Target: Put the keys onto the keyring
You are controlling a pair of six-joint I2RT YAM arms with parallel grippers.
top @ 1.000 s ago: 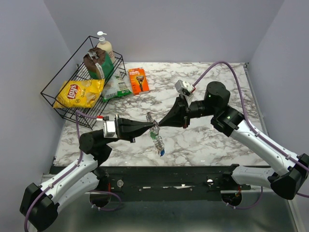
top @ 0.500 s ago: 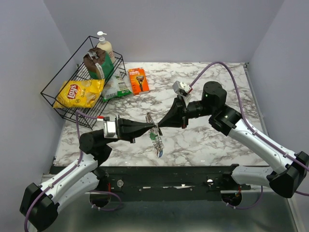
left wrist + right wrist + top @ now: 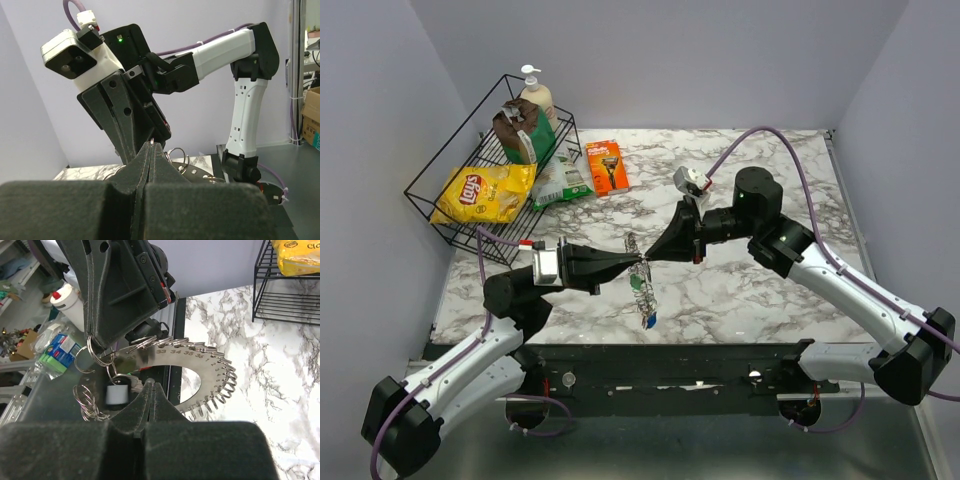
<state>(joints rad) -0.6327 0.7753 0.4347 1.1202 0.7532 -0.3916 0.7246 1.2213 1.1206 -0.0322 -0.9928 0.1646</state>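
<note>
1. Two tools meet at the grey metal keyring [image 3: 633,247], a toothed, gear-like disc rimmed with wire loops. It hangs in the air above the middle of the white marble tabletop [image 3: 750,290]. The right wrist view shows it flat on [image 3: 200,365], with small numbers along its rim.
2. In the top view the keyring is seen edge-on, as a narrow strip with green and blue bits.
3. The left tool [image 3: 639,263] is pressed together and pinches the little loops at the keyring's edge.
4. The right tool [image 3: 648,260] is also pressed together, tip to tip with the left. Whether it nips the keyring or only touches it, I cannot tell.
5. Over the last second the right arm has swung slightly leftward and the keyring has shifted with it. This reads as a small adjustment while working a key onto a loop.
6. A black wire basket [image 3: 425,190] stands at the far left. It holds a yellow crisp bag [image 3: 485,192], a brown and green pouch [image 3: 520,135] and a pump bottle [image 3: 535,95].
7. An orange razor pack [image 3: 607,165] lies on the tabletop just beside the basket.
</note>
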